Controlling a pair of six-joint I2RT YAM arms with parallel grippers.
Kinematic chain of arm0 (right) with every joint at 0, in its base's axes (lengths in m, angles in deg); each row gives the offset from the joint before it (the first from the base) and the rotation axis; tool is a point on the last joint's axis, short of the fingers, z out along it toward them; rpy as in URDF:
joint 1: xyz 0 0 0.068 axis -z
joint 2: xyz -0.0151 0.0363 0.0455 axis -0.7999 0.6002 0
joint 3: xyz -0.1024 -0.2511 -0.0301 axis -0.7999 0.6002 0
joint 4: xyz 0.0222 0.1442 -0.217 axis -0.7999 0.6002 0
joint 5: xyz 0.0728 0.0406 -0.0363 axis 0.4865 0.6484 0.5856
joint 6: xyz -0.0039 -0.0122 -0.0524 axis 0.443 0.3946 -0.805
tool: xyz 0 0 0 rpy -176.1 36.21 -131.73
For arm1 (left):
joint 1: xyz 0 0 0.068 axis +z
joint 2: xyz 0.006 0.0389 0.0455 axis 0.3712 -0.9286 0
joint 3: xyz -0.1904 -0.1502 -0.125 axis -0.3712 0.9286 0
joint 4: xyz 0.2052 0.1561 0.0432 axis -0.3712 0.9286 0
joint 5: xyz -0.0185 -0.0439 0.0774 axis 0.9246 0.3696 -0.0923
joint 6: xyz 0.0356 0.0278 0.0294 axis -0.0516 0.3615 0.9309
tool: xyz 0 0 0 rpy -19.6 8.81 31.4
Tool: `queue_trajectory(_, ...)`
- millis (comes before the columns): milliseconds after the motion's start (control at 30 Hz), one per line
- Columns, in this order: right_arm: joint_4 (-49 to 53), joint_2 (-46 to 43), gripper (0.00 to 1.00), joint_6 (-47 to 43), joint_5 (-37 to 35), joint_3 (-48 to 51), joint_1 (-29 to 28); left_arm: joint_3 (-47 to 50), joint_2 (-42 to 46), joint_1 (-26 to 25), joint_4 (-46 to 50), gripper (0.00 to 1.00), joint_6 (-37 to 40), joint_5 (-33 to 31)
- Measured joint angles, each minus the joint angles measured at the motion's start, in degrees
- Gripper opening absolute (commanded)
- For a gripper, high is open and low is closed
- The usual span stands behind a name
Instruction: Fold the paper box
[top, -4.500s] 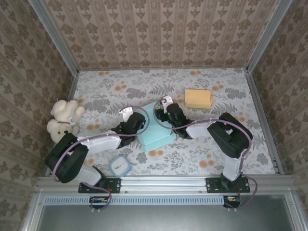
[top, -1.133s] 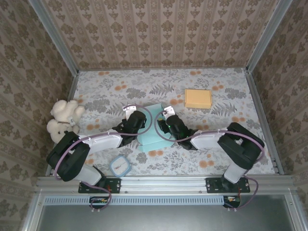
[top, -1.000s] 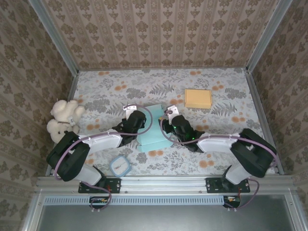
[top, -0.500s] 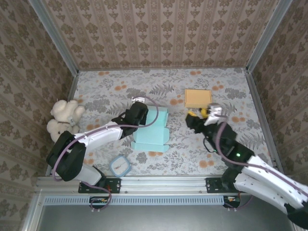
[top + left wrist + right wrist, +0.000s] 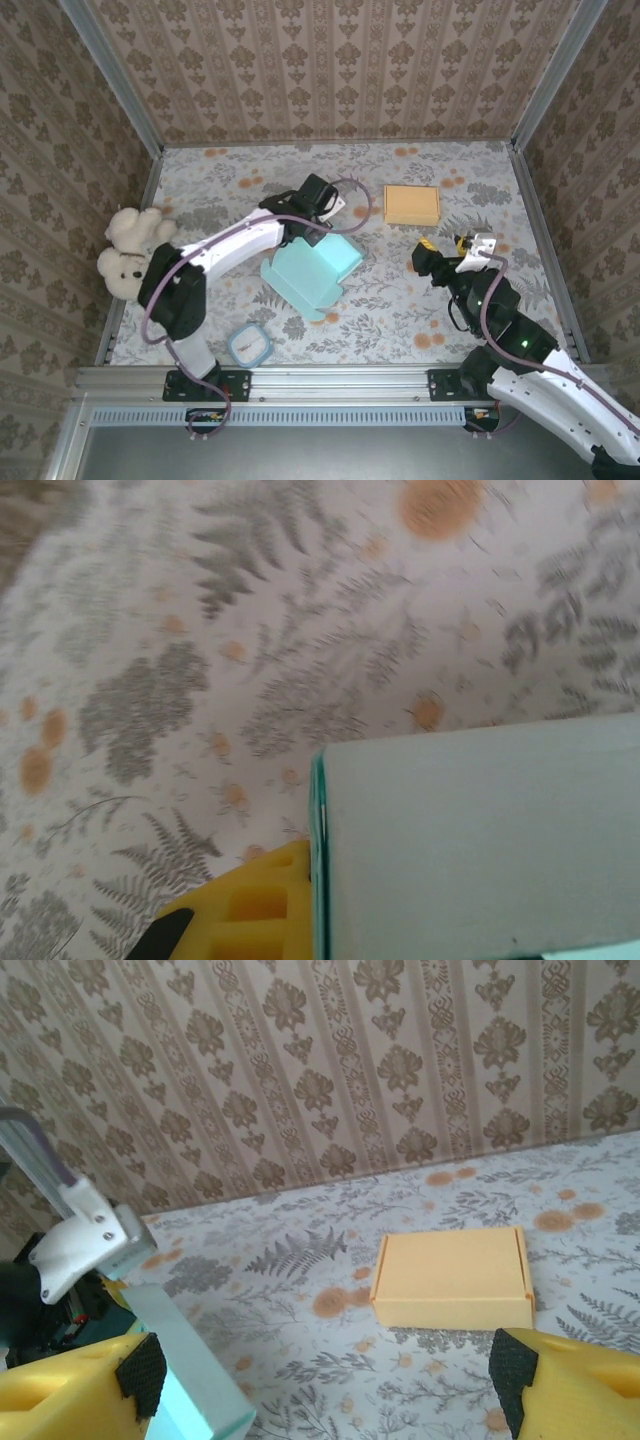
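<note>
Looking down, we see the teal paper box (image 5: 312, 275) lying near the tan cardboard box (image 5: 411, 204), to its left and closer to the arm bases. It sits askew, its long axis running roughly diagonally with the far end aimed toward the tan box. The left gripper (image 5: 312, 228) has its fingers pressed together on the paper box's far edge. In the left wrist view one yellow finger (image 5: 250, 915) lies flush against a teal wall. That arm stretches long from its base, bent toward the tan box. The right gripper (image 5: 443, 248), nearer than the tan box and to its right, stands spread wide, with nothing between its black pads (image 5: 140, 1365) and its arm folded close to its base.
</note>
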Motion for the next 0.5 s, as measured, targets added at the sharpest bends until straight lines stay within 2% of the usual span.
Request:
queue_trajectory(233,0.02,-3.45,0.9,-1.16,0.02,4.13,0.59,-11.89,-12.0,0.02,12.55,0.0,4.68,4.0)
queue_trajectory(500,-0.09,-3.76,0.9,-1.22,0.07,4.13,0.85,-23.63,-20.0,-1.2,22.64,0.01,6.95,1.64)
